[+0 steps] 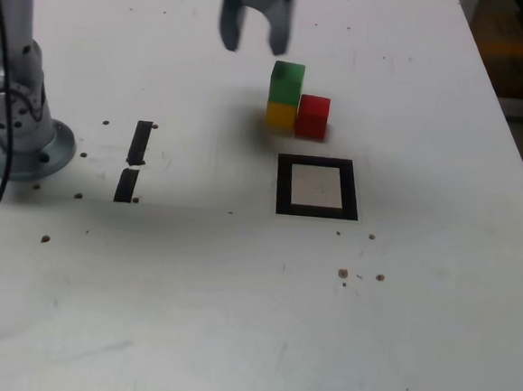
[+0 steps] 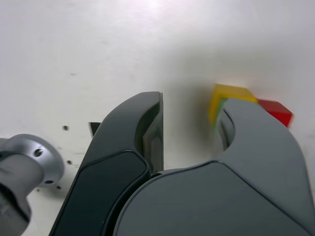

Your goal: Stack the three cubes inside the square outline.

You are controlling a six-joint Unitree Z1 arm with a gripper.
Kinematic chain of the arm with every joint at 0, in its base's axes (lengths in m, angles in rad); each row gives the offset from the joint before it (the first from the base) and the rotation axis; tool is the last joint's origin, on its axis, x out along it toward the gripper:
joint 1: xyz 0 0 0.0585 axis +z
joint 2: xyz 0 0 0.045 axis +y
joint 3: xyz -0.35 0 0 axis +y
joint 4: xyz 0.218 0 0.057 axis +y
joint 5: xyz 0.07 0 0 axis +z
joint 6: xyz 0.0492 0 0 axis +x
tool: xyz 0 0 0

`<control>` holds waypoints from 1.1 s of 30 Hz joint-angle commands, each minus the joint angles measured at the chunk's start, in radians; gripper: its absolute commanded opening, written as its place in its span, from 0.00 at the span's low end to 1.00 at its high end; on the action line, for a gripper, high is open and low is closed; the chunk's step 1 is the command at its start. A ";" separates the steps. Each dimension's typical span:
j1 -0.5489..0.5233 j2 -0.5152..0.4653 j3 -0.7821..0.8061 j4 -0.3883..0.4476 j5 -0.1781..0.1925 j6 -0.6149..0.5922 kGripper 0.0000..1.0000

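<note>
gripper hangs in the air at 12 o'clock in the exterior view, blurred, tips pointing down. its jaws stand apart with a gap between them and nothing in the gap; the wrist view shows the same, jaws parted and empty.

green cube sits on top of the yellow cube, a two-high stack on the table. red cube is on the table touching the yellow one at its 3 o'clock. stack is just past the gripper at its 5 o'clock, not touching it. in the wrist view yellow and red peek out behind one jaw.

square lies near the cubes at their 6 o'clock; its inside is bare white, and all three cubes are outside it.

two tape strips sit nearly end to end at the square's 9 o'clock, and the arm base is further out at 9 o'clock.
</note>
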 commanded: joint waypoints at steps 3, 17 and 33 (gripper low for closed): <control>0.074 -0.019 0.081 -0.034 0.007 0.022 0.24; 0.096 -0.106 0.049 -0.029 -0.048 0.090 0.85; -0.005 0.111 -0.033 -0.018 -0.145 0.087 0.96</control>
